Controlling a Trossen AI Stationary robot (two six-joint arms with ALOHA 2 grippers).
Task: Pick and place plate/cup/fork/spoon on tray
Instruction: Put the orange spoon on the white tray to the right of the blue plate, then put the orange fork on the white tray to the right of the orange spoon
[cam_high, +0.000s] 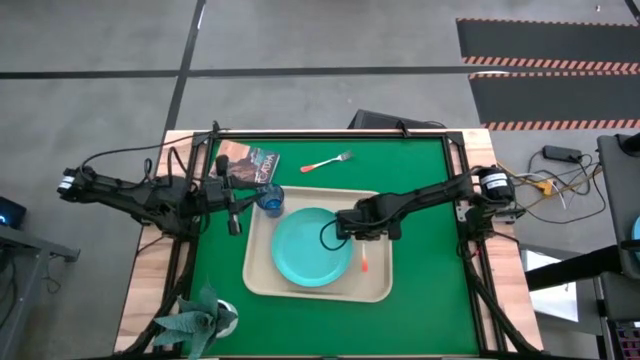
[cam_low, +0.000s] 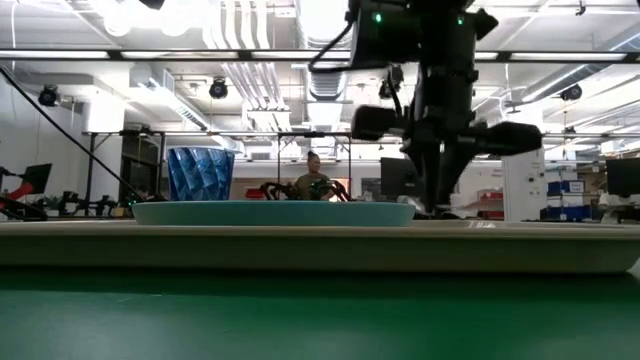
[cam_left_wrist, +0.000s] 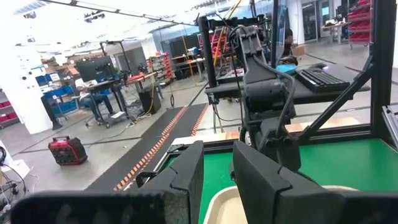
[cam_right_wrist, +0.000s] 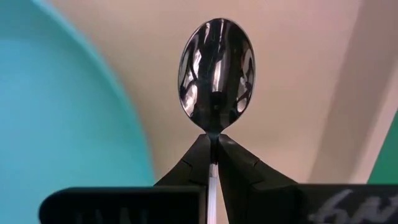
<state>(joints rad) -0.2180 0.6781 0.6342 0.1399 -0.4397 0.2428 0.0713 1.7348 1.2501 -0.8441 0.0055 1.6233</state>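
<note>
The beige tray (cam_high: 378, 290) lies on the green mat. The turquoise plate (cam_high: 312, 246) lies on the tray's floor, and the blue cup (cam_high: 270, 198) stands at the tray's far left corner. The fork (cam_high: 327, 161) lies on the mat beyond the tray's far rim. My right gripper (cam_high: 360, 236) is over the tray, just right of the plate, shut on the spoon (cam_right_wrist: 216, 74). My left gripper (cam_high: 235, 212) is open and empty, left of the cup beside the tray's left rim. My right gripper pinches the spoon's thin neck (cam_right_wrist: 213, 138), just behind the bowl, between its two fingertips. The fingers point down at the tray and stand across the spoon. The bowl sticks out past the fingertips over the tray floor, and the orange handle (cam_high: 365, 264) shows on the gripper's near side. Whether the spoon touches the tray cannot be told.
A printed booklet (cam_high: 250, 163) lies at the mat's far left. A green plant-like thing (cam_high: 200, 318) sits at the table's near left corner. Bare green mat lies right of the tray. A person (cam_low: 315, 182) sits in the room behind the table.
</note>
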